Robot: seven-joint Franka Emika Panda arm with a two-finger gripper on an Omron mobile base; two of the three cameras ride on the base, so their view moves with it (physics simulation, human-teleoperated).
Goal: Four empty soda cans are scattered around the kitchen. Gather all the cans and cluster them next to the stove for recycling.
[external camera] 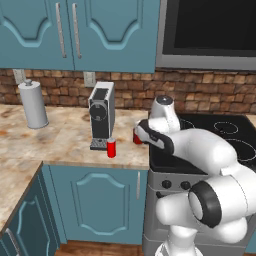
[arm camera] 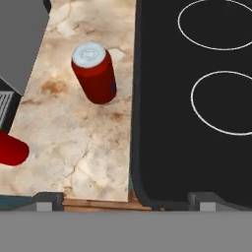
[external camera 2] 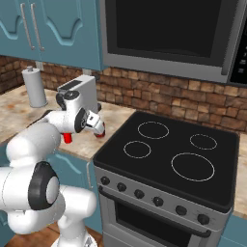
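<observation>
Red can (arm camera: 94, 74) upright beside stove (arm camera: 197, 123).

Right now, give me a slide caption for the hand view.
Open tool above the counter, two red soda cans standing beside the stove.

The beige marbled stone counter (external camera: 60, 137) ran along the brick wall and met the steel range with its flat black glass cooktop (external camera 2: 169, 159) at its right end. On it stood a tall grey-white paper-towel roll (external camera: 33, 105) far left, then a grey coffee machine (external camera: 101, 116) mid-counter. One small red soda can (external camera: 111, 147) stood upright just in front of the machine. A second red soda can (arm camera: 94, 74) stood upright near the cooktop's edge.
</observation>
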